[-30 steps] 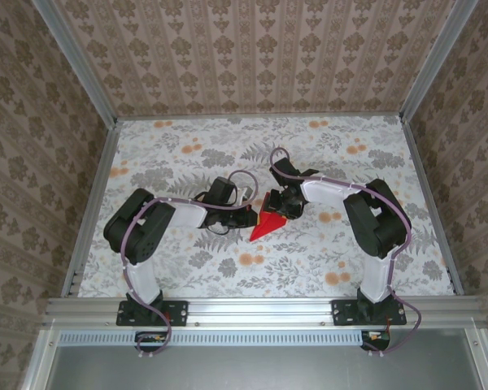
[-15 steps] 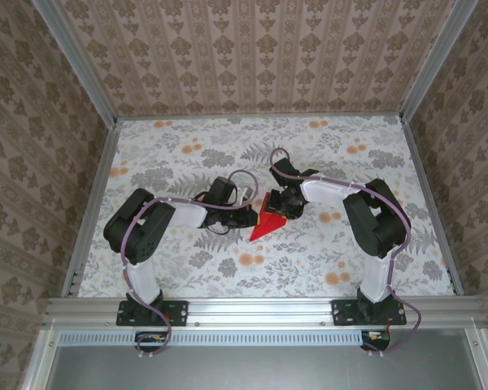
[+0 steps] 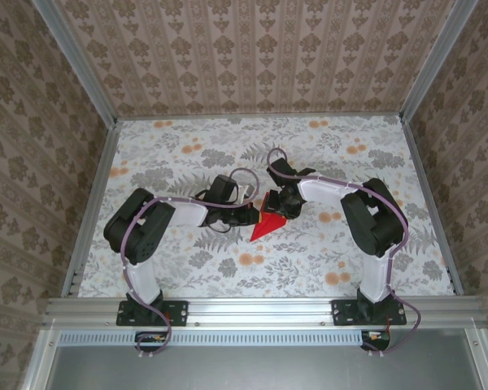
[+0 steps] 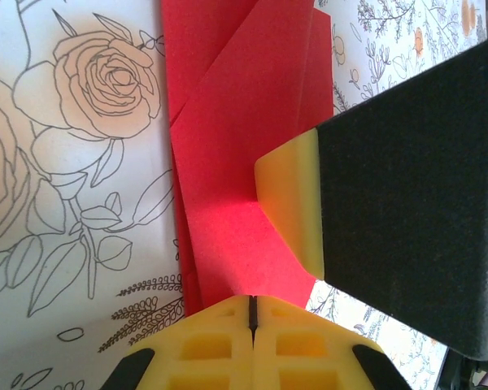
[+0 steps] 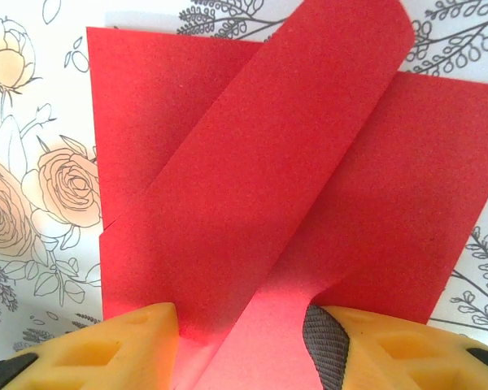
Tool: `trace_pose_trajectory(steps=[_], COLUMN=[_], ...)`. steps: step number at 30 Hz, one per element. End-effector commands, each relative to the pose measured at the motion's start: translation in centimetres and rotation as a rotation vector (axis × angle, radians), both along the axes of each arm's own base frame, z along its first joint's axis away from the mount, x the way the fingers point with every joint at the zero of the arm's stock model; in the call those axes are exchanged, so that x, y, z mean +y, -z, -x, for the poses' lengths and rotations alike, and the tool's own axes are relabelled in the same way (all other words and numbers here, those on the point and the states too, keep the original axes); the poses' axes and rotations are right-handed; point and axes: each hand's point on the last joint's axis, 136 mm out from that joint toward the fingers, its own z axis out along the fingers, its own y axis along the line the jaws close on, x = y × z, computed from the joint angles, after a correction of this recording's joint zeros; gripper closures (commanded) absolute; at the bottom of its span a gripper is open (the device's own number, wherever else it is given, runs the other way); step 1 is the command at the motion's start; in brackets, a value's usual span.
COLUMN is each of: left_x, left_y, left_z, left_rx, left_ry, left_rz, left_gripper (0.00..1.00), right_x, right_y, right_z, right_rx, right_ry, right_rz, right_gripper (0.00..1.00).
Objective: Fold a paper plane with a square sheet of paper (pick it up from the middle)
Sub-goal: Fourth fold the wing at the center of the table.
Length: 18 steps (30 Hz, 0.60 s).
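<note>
Floral tabletop (image 3: 179, 154), with the square sheet of paper (image 3: 265, 224) sitting between both arms, its point aimed back toward my bases. My left fingers (image 4: 252, 313) are pinched together at its left edge. My right fingers (image 3: 279, 208) are spread, straddling the raised flap at the wide end, so I'd guess that's the side to crease next.
</note>
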Motion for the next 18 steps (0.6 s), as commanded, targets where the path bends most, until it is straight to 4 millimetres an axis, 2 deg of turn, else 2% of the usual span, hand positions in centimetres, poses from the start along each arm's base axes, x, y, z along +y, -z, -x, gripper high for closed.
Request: trace_pose_trajectory(steps=[1, 18], left_x=[-0.8, -0.3], left_y=[-0.4, 1.1], left_z=[-0.2, 0.1], left_rx=[-0.005, 0.021], left_ry=[0.019, 0.015], left_rz=[0.021, -0.036], left_gripper=[0.94, 0.95], right_x=[-3.6, -3.7], right_y=[5.6, 6.0], right_z=[4.2, 4.6], right_rx=[0.182, 0.198], right_ry=[0.007, 0.028], right_rz=[0.184, 0.178], right_gripper=[0.48, 0.49])
